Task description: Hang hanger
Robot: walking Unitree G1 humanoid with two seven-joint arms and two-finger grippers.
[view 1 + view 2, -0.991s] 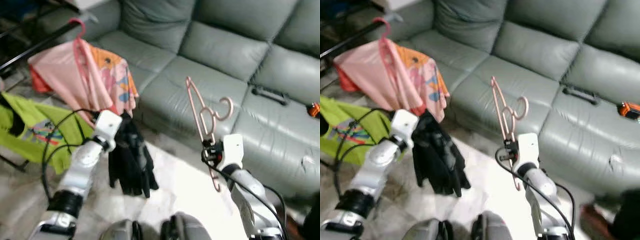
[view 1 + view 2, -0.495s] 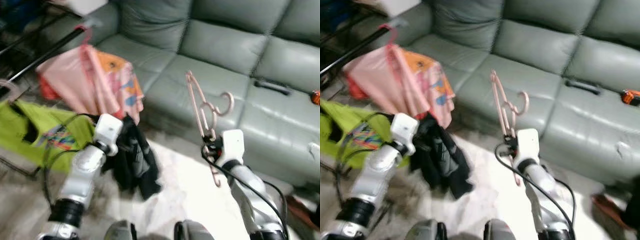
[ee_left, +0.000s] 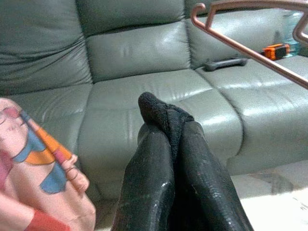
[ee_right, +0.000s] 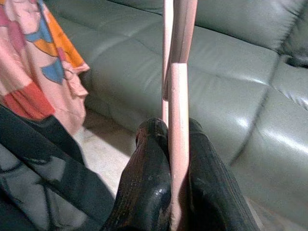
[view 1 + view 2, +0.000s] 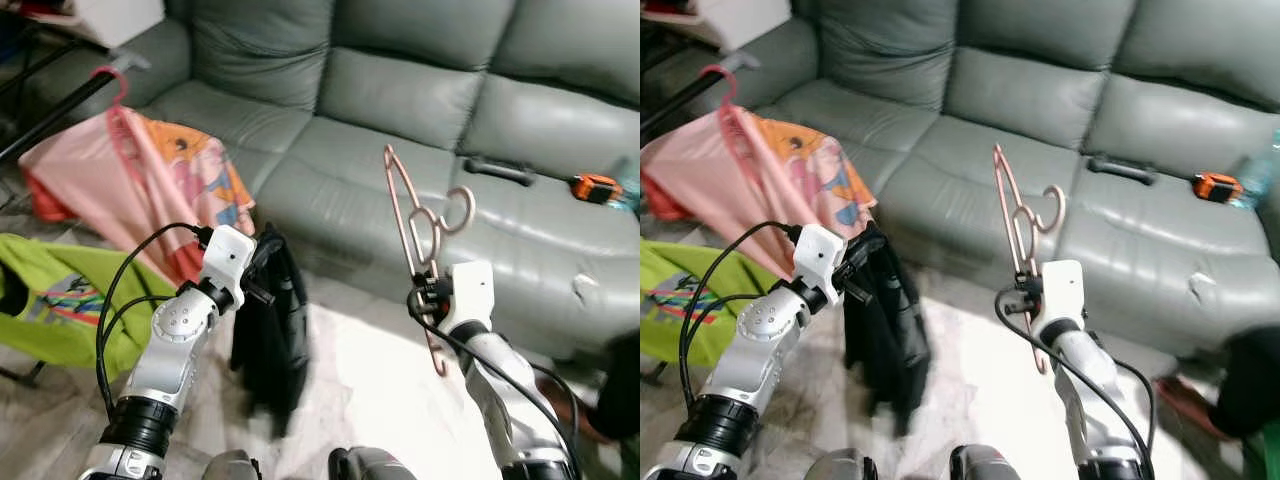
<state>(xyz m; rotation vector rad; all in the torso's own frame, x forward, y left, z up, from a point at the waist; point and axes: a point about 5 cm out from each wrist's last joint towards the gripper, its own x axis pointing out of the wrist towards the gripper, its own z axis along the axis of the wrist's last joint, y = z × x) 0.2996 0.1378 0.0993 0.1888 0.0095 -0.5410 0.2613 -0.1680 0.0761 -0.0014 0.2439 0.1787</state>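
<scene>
Head views: camera has swung since a second ago, sofa (image 5: 420, 90) now squarer on. Right gripper (image 5: 424, 292) in front of the sofa, still clamped on the pink hanger (image 5: 408, 215), hook up. Left gripper (image 5: 862, 268) holds a black garment (image 5: 883, 330), now hanging straighter.

Left wrist: fingers (image 3: 159, 163) closed on black cloth.

Right wrist: fingers (image 4: 154, 178) pinch the hanger's bar.

Rail (image 5: 50, 100) with pink shirt (image 5: 150, 185) left of the sofa; hanging not started.
</scene>
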